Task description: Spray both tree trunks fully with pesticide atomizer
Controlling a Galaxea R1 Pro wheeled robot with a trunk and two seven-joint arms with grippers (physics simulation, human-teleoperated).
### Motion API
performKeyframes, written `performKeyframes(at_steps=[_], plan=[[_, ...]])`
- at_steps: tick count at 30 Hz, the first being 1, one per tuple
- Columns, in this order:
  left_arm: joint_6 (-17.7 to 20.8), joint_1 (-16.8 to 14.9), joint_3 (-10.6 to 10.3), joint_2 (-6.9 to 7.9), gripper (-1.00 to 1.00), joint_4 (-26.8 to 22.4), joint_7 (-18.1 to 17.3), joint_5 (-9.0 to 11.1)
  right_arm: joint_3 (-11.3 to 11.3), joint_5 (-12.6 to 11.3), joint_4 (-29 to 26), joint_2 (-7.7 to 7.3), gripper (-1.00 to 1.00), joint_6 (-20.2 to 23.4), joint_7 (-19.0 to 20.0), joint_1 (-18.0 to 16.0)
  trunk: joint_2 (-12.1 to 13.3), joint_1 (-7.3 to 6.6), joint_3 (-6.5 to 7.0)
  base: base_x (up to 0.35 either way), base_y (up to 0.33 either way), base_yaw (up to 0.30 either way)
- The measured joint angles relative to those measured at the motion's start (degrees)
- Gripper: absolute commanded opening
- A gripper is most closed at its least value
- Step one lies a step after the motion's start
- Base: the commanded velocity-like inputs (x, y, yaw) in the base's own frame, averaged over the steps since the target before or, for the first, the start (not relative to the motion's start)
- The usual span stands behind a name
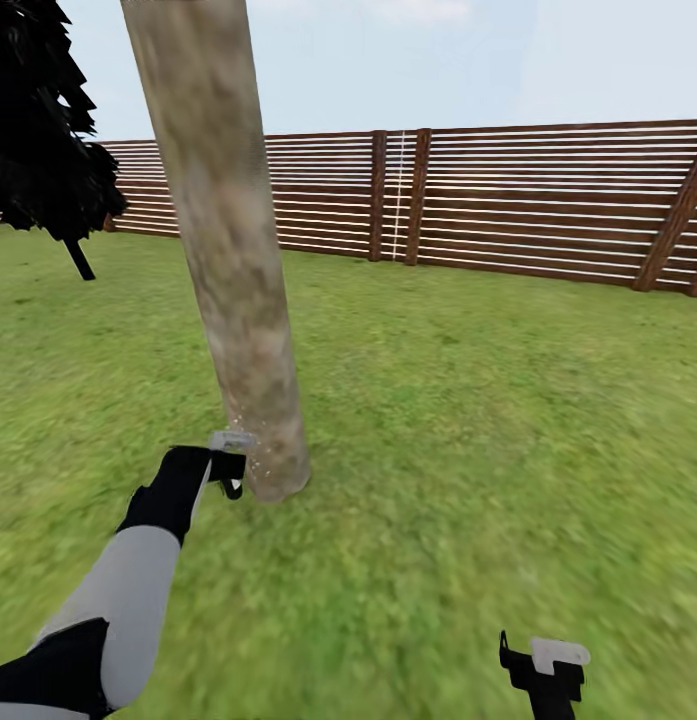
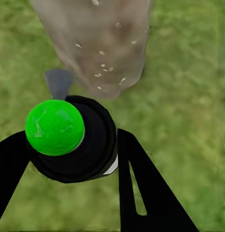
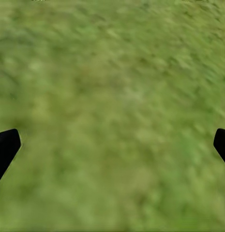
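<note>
Lawn, trunk top cut off; L claw gripping atomizer, R claw wide.

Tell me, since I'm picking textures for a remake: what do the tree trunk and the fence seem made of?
The tree trunk looks like smooth matte bark, mottled grey-brown and beige, though it could pass for stone. The fence looks like stained brown wood: thin horizontal slats between thicker posts. Being renders, both are guesses from surface colour.

Mottled grey-brown and beige tree trunk with whitish pesticide specks; black atomizer topped bright green; brown slatted fence; green lawn.
</note>
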Motion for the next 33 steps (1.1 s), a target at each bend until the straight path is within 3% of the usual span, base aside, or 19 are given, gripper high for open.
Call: performKeyframes(at_steps=[2, 4, 8, 11, 22, 33], plan=[[0.5, -0.1, -1.6, -1.57, -1.0, -0.1, -0.2, -0.2, 0.0, 0.0, 0.0, -0.01, 1.0, 0.0, 0.0, 0.0, 0.0, 0.0, 0.0, 0.0, 0.0, 0.27], [0.6, -1.1, -2.1, -2.11, -1.0, -0.4, -0.3, -0.4, 0.0, 0.0, 0.0, -0.02, 1.0, 0.0, 0.0, 0.0, 0.0, 0.0, 0.01, 0.0, 0.0, 0.162], [3.8, -4.4, -2.1, -1.11, -1.0, -2.1, -2.4, -0.6, 0.0, 0.0, 0.0, -0.08, 1.0, 0.0, 0.0, 0.0, 0.0, -0.01, 0.01, 0.0, 0.0, 0.017], [4.2, -4.2, -2.1, -0.71, -1.0, -4.0, -3.2, -1.0, 0.0, 0.0, 0.0, -0.08, 1.0, 0.0, 0.0, 0.0, 0.0, 0.0, 0.0, 0.0, -0.06, 0.001], [4.3, -3.7, -2.3, -0.48, -1.0, -4.1, -3.1, -1.2, 0.0, 0.0, 0.0, -0.08, 1.0, 0.0, 0.1, 0.0, 0.0, 0.0, 0.0, 0.0, -0.264, 0.011], [4.6, -3.6, -2.7, -0.72, -1.0, -3.4, -2.6, -1.3, 0.0, 0.0, 0.0, -0.07, 1.0, 0.0, 0.1, 0.0, 0.0, 0.0, 0.0, 0.067, -0.277, 0.263]])
